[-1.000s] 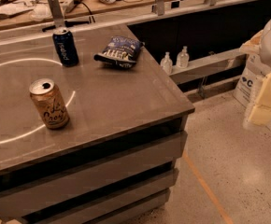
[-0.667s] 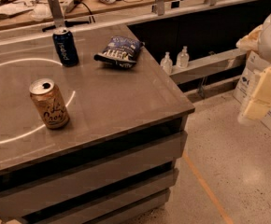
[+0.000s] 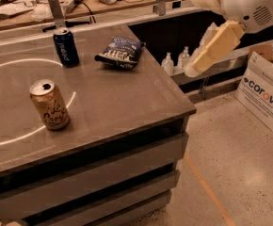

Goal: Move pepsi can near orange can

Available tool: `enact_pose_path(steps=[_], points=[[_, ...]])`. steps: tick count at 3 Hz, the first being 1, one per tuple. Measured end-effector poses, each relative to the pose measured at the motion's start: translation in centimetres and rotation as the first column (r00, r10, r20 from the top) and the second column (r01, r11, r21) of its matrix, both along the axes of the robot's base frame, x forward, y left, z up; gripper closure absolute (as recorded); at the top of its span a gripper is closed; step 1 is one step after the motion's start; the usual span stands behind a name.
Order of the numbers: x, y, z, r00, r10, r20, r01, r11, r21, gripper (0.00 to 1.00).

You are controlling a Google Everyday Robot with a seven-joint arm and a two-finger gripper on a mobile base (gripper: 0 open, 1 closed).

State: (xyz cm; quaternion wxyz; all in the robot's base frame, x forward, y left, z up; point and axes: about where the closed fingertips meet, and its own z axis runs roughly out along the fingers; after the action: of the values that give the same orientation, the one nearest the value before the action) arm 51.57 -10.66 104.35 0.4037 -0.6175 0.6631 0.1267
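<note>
The pepsi can [image 3: 65, 46], dark blue with white lettering and a silver top, stands upright near the back of the grey table [image 3: 127, 102]. The orange can [image 3: 49, 104], tan-orange with dark script and an open silver top, stands upright nearer the front left, well apart from the pepsi can. My gripper [image 3: 211, 46] hangs in the air at the upper right, beyond the table's right edge, far from both cans and holding nothing that I can see.
A dark blue snack bag [image 3: 121, 52] lies right of the pepsi can near the table's right edge. White bottles [image 3: 175, 60] stand on a low shelf beyond the table. A white cardboard box [image 3: 268, 91] sits on the floor at right. A cluttered workbench [image 3: 42, 6] runs behind.
The arm has swung left and upward, from the far right edge toward the table's right side. The cans and the bag have not moved.
</note>
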Motion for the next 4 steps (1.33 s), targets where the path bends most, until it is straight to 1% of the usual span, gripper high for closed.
enact_pose_path(steps=[1, 2, 3, 4], points=[[3.0, 4.7, -0.7, 0.9985, 0.048, -0.027, -0.044, 0.988, 0.150, 0.00], [5.5, 8.4, -1.3, 0.9972, 0.058, -0.047, -0.044, 0.967, 0.253, 0.00], [7.6, 11.2, -1.4, 0.9991, 0.001, -0.041, 0.012, 0.951, 0.309, 0.00], [10.5, 12.6, -1.5, 0.9937, -0.109, -0.026, 0.111, 0.934, 0.340, 0.00]])
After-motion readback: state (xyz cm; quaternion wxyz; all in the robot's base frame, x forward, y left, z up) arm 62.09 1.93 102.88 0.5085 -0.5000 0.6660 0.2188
